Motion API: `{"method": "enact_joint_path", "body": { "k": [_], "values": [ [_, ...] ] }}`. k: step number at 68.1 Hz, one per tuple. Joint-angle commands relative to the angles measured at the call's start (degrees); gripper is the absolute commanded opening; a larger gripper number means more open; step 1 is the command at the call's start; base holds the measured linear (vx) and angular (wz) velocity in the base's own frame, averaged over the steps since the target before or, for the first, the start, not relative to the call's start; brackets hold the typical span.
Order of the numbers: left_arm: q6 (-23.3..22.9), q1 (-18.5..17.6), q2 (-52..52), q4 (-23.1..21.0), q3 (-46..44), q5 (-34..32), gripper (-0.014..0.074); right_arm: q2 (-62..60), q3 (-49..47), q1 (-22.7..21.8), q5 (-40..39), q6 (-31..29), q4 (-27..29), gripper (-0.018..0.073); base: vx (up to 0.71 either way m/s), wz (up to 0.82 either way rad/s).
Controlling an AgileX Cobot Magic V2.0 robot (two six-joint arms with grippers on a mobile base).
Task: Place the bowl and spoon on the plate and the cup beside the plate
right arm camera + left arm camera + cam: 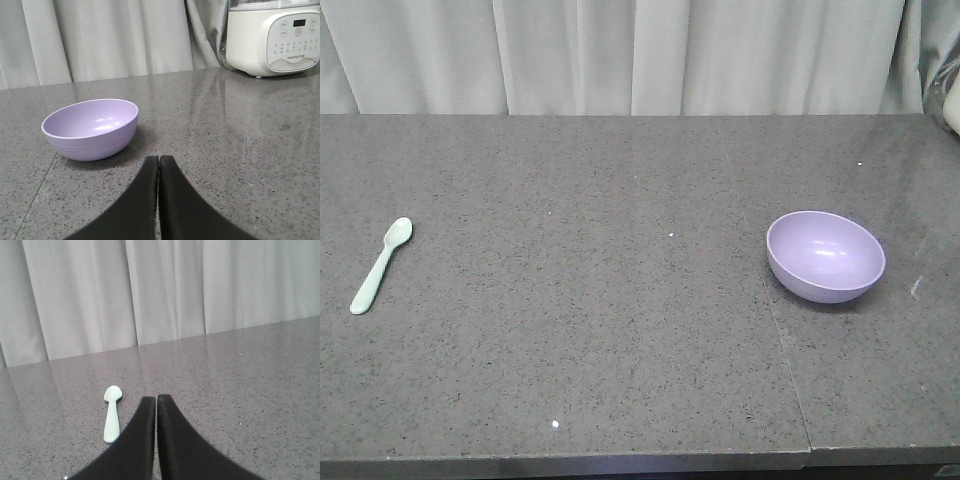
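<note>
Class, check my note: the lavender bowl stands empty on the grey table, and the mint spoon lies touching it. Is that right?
No. The spoon lies far from the bowl, near the other end of the table, as the exterior front-facing view shows. The rest holds.

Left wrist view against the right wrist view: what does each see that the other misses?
Only the left wrist view shows the spoon, lying flat near the left end effector. Only the right wrist view shows the bowl, upright and empty, a white appliance behind, and the right end effector. Both share the grey countertop, the pale curtain, and shut jaws.
</note>
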Motion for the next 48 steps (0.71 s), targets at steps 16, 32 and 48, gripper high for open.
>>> {"method": "enact_joint_path", "body": {
  "k": [16,32,48],
  "values": [
    [-0.5,-0.5,1.1,-0.1,1.7,-4.2,-0.0006,-0.7,0.9,-0.1,-4.3,-0.4,-0.2,-0.0005,0.0,0.0],
    [-0.5,-0.5,1.1,-0.1,1.7,-4.2,-0.0006,-0.7,0.9,-0.1,-4.3,-0.4,-0.2,-0.0005,0.0,0.0],
    [-0.5,-0.5,1.1,-0.1,1.7,-4.2,-0.0006,-0.7,0.9,-0.1,-4.3,-0.4,-0.2,-0.0005,0.0,0.0]
  ]
}}
